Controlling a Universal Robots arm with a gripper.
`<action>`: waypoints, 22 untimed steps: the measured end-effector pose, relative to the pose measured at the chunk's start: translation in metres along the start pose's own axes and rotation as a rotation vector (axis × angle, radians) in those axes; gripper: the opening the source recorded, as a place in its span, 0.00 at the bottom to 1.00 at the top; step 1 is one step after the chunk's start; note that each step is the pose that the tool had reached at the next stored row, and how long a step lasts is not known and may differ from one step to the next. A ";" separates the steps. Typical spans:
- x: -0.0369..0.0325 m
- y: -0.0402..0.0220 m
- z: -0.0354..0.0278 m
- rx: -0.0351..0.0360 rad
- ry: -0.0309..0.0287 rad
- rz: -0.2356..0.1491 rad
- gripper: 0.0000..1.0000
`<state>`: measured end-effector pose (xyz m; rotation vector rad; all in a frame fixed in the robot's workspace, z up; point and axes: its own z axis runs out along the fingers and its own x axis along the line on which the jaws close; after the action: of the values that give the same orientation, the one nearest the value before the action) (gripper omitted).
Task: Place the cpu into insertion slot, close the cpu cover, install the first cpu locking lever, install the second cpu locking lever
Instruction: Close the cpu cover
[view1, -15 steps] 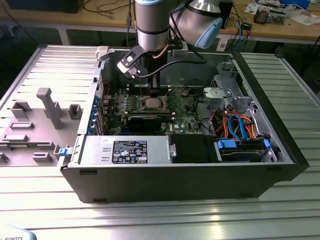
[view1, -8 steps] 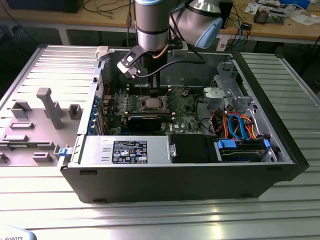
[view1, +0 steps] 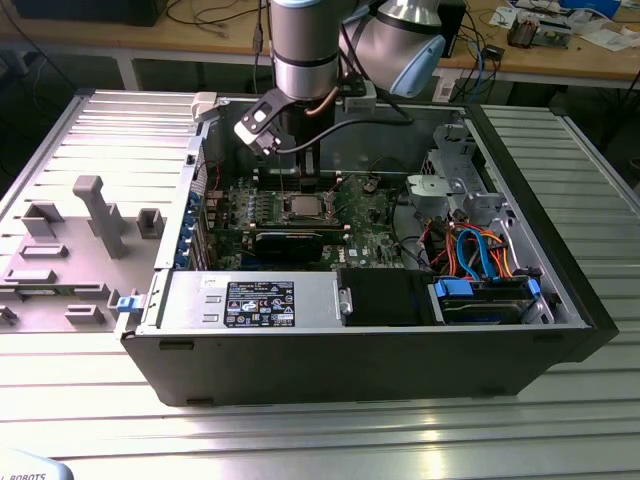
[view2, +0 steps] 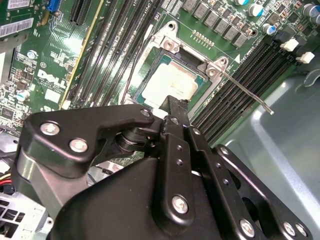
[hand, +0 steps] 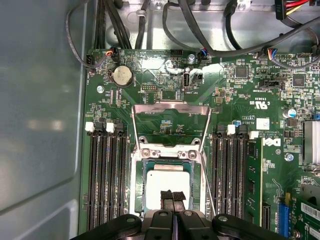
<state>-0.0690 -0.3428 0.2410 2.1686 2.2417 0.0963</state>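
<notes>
Resting pinched together, the gripper perhaps touches the cpu in the insertion slot.

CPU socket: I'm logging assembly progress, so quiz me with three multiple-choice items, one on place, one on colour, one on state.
1. Where is the cpu? A) seated in the insertion slot B) on the power supply C) outside the case
2. What colour is the motherboard? A) red B) green C) white
3. How is the cpu cover? A) shut over the chip B) swung open C) taken off
Answers: 1 A, its silver top lies inside the slot's rim; 2 B, green shows all round the slot; 3 B, the frame lies back beyond the slot.
</notes>
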 end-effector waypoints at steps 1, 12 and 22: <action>0.0000 0.0000 -0.0004 -0.0001 0.0001 0.000 0.11; 0.0001 0.0002 -0.0026 -0.0001 0.0000 0.000 0.11; 0.0002 0.0004 -0.0071 0.0000 0.0000 0.000 0.11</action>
<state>-0.0690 -0.3428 0.2481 2.1686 2.2417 0.0963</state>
